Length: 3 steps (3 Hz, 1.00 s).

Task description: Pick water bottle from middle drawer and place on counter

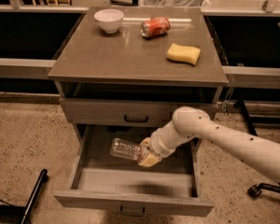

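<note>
The water bottle (125,149) is clear and ribbed and lies on its side in the air over the open middle drawer (135,201). My gripper (146,154) is shut on the bottle's right end, with the white arm coming in from the right. The bottle's cap is hidden in the gripper. The counter (112,55) is the grey-brown slab on top of the cabinet, above the gripper.
On the counter stand a white bowl (108,20), a red soda can (155,26) on its side and a yellow sponge (183,53). A shut drawer front (135,113) sits above the open drawer. A black pole (31,195) leans at the lower left.
</note>
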Motion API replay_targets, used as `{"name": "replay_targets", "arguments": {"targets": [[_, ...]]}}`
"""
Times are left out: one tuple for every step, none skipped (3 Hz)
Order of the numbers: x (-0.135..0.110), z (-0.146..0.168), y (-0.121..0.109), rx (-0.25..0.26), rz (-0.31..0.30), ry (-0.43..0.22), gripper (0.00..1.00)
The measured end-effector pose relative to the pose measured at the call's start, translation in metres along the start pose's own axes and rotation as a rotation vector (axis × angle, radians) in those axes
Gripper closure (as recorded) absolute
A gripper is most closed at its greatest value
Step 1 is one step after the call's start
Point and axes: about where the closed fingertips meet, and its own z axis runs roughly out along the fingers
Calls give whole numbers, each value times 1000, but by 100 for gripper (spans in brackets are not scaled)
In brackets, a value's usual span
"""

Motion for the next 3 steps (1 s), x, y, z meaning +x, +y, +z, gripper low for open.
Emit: {"name": "replay_targets", "arguments": {"targets": [[-39,-52,-12,45,-40,72,100],[-101,-99,-13,119,-141,190,100],[-161,-156,-29,202,-189,336,100]]}}
